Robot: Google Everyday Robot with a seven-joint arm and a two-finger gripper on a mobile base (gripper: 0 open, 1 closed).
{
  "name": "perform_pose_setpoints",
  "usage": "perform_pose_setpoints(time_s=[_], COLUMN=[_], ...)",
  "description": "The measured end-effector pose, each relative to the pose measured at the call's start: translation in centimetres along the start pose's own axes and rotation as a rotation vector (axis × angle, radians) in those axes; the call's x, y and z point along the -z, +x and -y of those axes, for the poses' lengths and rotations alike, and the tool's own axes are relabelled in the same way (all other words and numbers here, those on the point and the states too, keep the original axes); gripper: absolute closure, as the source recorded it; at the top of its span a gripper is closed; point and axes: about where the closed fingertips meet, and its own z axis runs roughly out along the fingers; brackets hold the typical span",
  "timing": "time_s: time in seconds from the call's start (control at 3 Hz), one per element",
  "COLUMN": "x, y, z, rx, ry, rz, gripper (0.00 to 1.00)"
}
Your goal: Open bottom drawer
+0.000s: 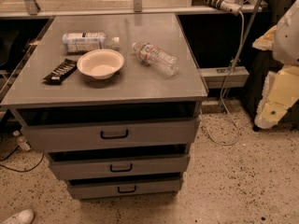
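The grey metal cabinet [140,85] stands in the middle of the camera view with three drawers. The bottom drawer [154,186] is the lowest and smallest front, with a small black loop handle [126,189] at its centre. A thin dark gap shows above its front. The middle drawer [159,164] and the tall top drawer [159,131] sit above it. My gripper [273,108] is at the right edge of the view, pale and yellowish, well to the right of the cabinet and higher than the bottom drawer, touching nothing.
On the cabinet top lie a white bowl [100,63], a clear water bottle [156,59], a white-labelled bottle [88,41] and a dark snack bar [60,71]. A white cable [227,101] hangs to the floor on the right. A white shoe [16,217] is at bottom left.
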Motion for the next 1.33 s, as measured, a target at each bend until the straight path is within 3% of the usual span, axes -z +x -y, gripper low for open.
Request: perform_pose_setpoints(time_s=[0.33, 0.67, 1.0, 1.33], x=[0.0, -2.2, -6.0, -14.1], y=[0.0, 0.0, -1.0, -1.5], z=[0.0, -1.5, -4.7, -9.1], rx=[0.0, -0.016, -0.061, -0.104], ry=[0.0, 0.002, 0.018, -0.04], rz=[0.0, 0.016, 0.07, 0.1], gripper=[0.0, 0.0, 0.0, 0.0])
